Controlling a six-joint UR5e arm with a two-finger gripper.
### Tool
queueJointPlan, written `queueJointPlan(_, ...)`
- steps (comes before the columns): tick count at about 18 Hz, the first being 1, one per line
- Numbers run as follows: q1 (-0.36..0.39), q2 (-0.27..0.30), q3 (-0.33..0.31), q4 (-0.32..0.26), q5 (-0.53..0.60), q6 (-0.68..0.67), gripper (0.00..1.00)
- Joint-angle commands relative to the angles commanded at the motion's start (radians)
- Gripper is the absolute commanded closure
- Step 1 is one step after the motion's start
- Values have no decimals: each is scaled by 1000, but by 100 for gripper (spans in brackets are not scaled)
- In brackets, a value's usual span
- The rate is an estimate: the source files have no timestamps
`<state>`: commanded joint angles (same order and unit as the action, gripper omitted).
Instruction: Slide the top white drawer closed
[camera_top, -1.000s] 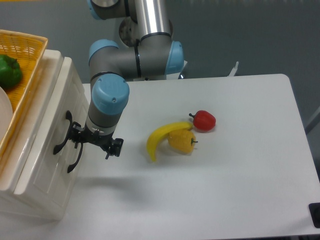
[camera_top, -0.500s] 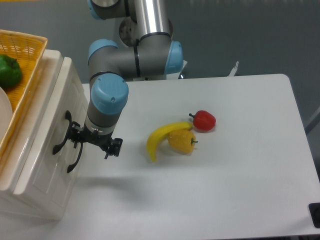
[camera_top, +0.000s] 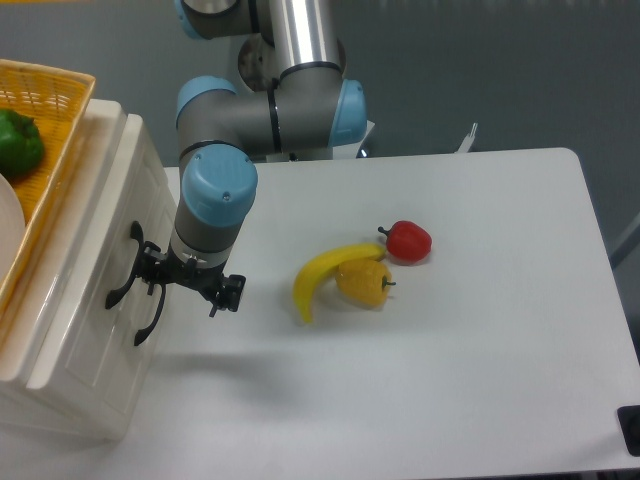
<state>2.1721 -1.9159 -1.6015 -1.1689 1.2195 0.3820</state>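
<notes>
Cream-white gloss finish: top drawer (camera_top: 110, 240) at 9 o'clock on the desk (camera_top: 480, 380), black arched handle (camera_top: 125, 268) facing the arm. Fingers (camera_top: 185, 285) sit just beside the handles, spread apart. Basket (camera_top: 45, 140) above holds a green pepper (camera_top: 18, 140). Banana (camera_top: 325, 275), yellow pepper (camera_top: 365, 283) and red pepper (camera_top: 407, 240) lie mid-desk. No legible writing.

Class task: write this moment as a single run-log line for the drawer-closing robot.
gripper: at the front of the top white drawer, by black handle | jaw state: open | banana, two peppers: untouched on table
</notes>
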Motion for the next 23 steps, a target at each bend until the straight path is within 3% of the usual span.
queueJointPlan(9, 67, 11, 3, 0, 21, 21, 0)
queueJointPlan(21, 247, 25, 15, 0, 156, 310, 0)
queueJointPlan(23, 268, 21, 14, 0, 219, 379, 0)
